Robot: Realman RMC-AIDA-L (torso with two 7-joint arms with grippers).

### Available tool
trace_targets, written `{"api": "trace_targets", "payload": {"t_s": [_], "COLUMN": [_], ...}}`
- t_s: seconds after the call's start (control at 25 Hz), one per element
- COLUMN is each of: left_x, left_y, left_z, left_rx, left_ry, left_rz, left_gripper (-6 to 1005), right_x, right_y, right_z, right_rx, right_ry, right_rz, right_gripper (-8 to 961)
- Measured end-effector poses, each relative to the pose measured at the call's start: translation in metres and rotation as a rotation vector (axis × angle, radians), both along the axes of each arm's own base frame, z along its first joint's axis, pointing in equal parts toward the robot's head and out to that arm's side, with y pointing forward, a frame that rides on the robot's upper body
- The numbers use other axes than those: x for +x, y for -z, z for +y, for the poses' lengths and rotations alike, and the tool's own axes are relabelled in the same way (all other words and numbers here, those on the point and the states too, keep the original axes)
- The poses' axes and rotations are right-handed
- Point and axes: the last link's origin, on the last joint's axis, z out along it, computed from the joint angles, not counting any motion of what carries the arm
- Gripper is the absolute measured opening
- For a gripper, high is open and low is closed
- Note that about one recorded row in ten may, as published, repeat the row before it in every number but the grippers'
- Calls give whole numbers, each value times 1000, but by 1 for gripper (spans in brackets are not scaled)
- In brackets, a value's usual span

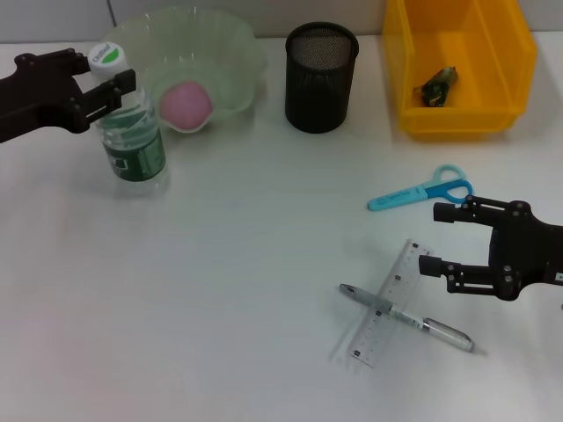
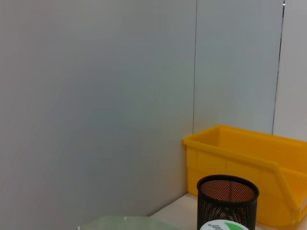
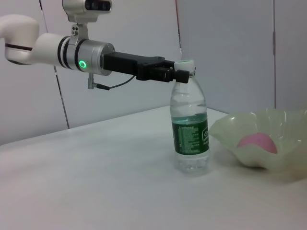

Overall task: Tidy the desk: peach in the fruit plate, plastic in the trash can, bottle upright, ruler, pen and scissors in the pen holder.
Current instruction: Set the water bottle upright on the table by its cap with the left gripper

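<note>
The clear bottle (image 1: 132, 141) with a green label stands upright on the table, and my left gripper (image 1: 113, 93) is shut on its neck just under the white cap. The right wrist view shows the bottle (image 3: 191, 129) and the left gripper (image 3: 180, 75) from the side. The pink peach (image 1: 185, 104) lies in the pale green fruit plate (image 1: 237, 53). My right gripper (image 1: 440, 239) is open and empty, between the blue scissors (image 1: 422, 191) and the clear ruler (image 1: 391, 303). The pen (image 1: 409, 318) lies across the ruler. The black mesh pen holder (image 1: 321, 77) stands at the back.
A yellow bin (image 1: 457, 114) at the back right holds a crumpled plastic wrapper (image 1: 437, 85). The left wrist view shows the pen holder (image 2: 228, 203), the bin (image 2: 230, 153) and the bottle cap (image 2: 224, 226) before a grey wall.
</note>
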Motion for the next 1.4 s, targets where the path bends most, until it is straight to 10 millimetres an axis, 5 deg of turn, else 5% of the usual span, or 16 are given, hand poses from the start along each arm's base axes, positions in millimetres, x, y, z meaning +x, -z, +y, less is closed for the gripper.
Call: {"api": "trace_targets", "payload": {"t_s": [1.4], "left_x": [-3], "left_y": [4], "left_z": [-2], "left_rx": [1], "left_ry": [-5], "left_rz": [-1], "left_gripper": [445], "right_x": [-1], "right_y": [0], "right_z": [2], "right_rx": [1], "right_ry": [-3], "right_rz": [-5], "right_gripper": [747]}}
